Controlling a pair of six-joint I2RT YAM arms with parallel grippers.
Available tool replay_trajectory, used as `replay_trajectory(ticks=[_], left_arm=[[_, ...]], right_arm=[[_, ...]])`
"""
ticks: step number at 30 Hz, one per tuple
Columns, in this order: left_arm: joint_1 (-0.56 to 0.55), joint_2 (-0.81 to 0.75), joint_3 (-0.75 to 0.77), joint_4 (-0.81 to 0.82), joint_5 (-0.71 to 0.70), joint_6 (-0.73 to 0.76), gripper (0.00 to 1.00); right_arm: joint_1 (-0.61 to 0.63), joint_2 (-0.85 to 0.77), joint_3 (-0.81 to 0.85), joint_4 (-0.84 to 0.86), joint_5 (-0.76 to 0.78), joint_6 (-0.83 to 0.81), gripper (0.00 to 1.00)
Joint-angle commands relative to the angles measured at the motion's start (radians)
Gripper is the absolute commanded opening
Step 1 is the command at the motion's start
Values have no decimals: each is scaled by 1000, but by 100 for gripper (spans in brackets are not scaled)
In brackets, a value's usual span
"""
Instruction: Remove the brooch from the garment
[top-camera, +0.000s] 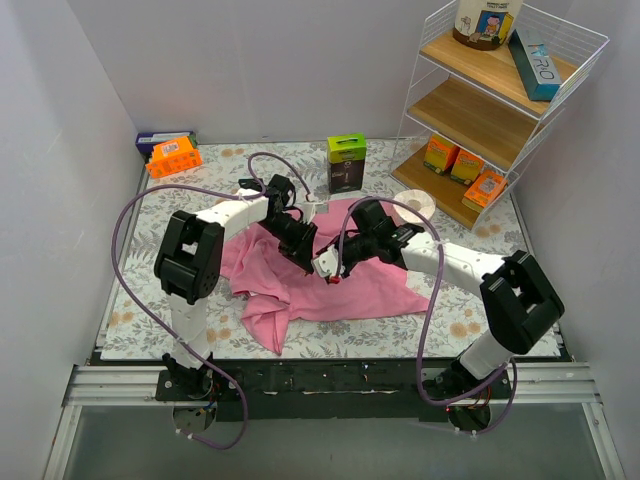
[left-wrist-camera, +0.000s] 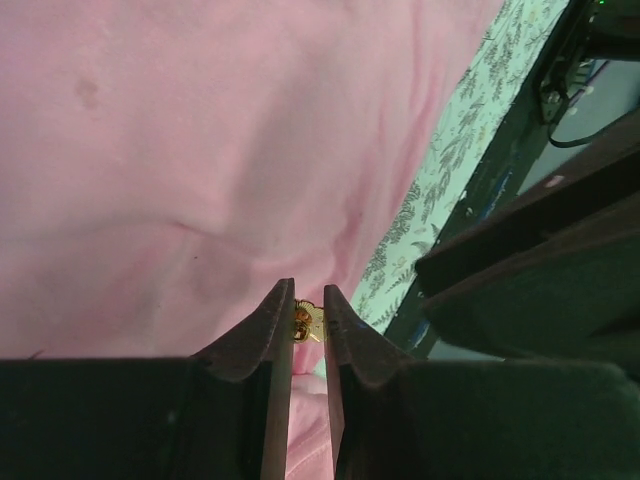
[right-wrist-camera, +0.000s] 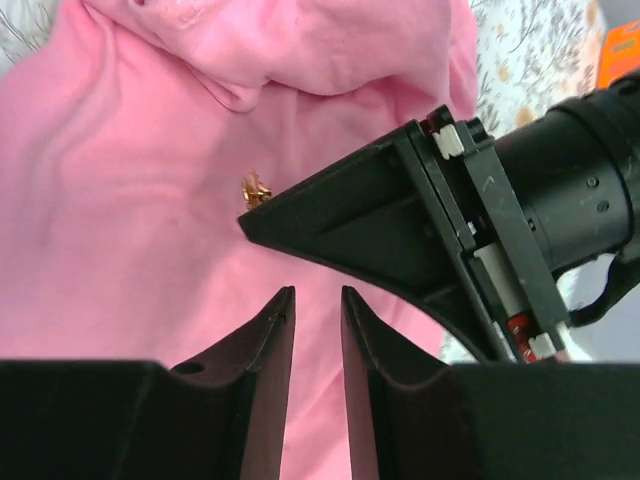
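The pink garment (top-camera: 345, 290) lies rumpled in the middle of the floral table cover. A small gold brooch (left-wrist-camera: 308, 322) sits between the tips of my left gripper (left-wrist-camera: 308, 300), which is shut on it a little above the cloth (left-wrist-camera: 200, 150). In the right wrist view the brooch (right-wrist-camera: 255, 188) shows at the tip of the left gripper's finger (right-wrist-camera: 380, 220), over the garment (right-wrist-camera: 140, 260). My right gripper (right-wrist-camera: 318, 300) hovers well above the cloth just beside the left one, its jaws narrowly parted with nothing between them. From above the two grippers meet tip to tip (top-camera: 325, 263).
A wire shelf (top-camera: 500, 120) with boxes stands at the back right. A green and black box (top-camera: 346, 163) is behind the garment, an orange box (top-camera: 174, 157) at the back left, a white roll (top-camera: 415, 205) by the shelf's foot. The floral cover (top-camera: 140, 300) surrounds the garment.
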Motion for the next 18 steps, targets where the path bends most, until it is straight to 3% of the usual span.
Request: replay_trajectory(ticks=[1,8,18], left_arm=[[7,6,33,-39,84,-33,0],[14,17,21,-14,121,-81,0],[17,36,34,-2,142,-122,0]], right_arm=[[22,38,-9,83,-44,-354,32],[27,79,63,-80,-89,-483,28],[42,118,148,-285,-140,-549,30]])
